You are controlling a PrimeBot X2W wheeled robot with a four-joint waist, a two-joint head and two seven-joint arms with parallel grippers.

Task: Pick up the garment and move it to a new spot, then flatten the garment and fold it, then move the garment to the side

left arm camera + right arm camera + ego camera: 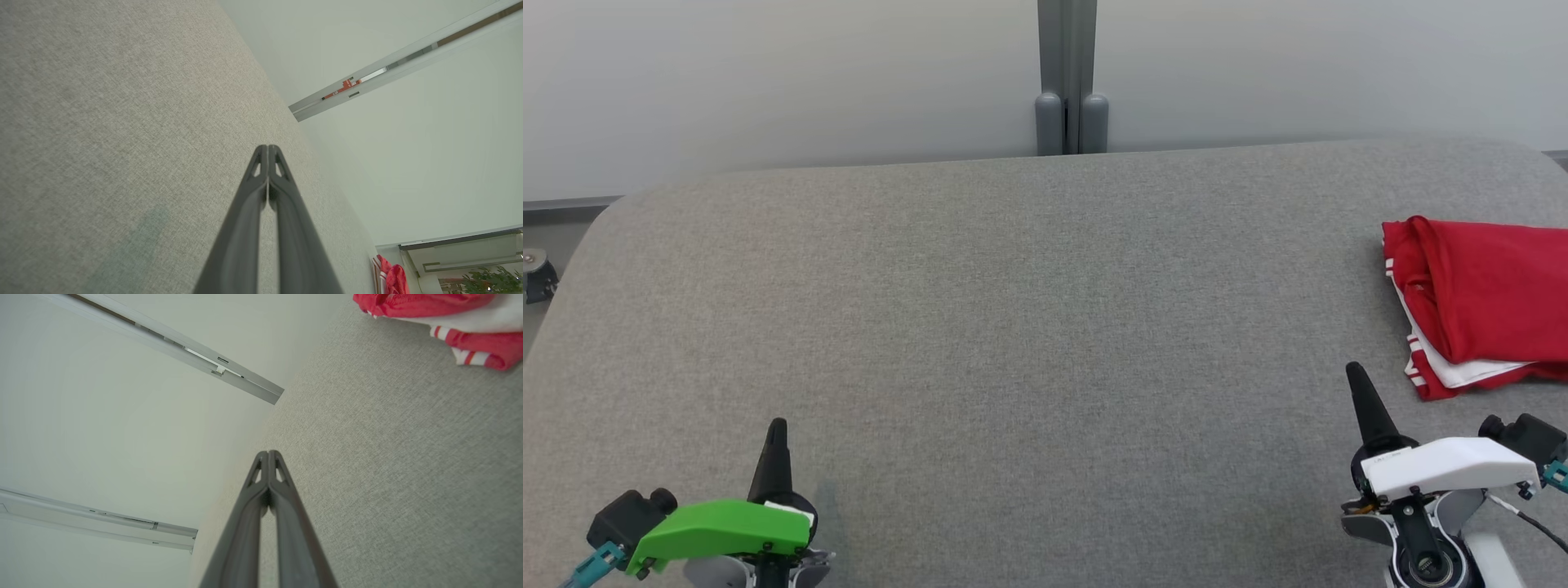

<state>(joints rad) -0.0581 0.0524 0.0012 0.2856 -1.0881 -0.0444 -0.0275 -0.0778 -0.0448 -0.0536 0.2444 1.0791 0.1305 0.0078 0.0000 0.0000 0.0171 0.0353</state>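
The garment (1482, 302) is red with white parts and red-and-white striped trim. It lies folded at the right edge of the grey table (1029, 327), partly cut off by the head view's border. The right wrist view has the garment (441, 318) at its top right; the left wrist view has the garment (388, 277) small at its lower right. My right gripper (1355, 373) is shut and empty, just left of and nearer than the garment. My left gripper (778, 426) is shut and empty at the lower left, far from the cloth. Both wrist views show their fingers pressed together, left gripper (268, 148), right gripper (268, 453).
A pale wall with a grey post (1067, 77) runs behind the table's far edge. A small dark caster (538, 276) sits off the table's left side. The table's corners are rounded.
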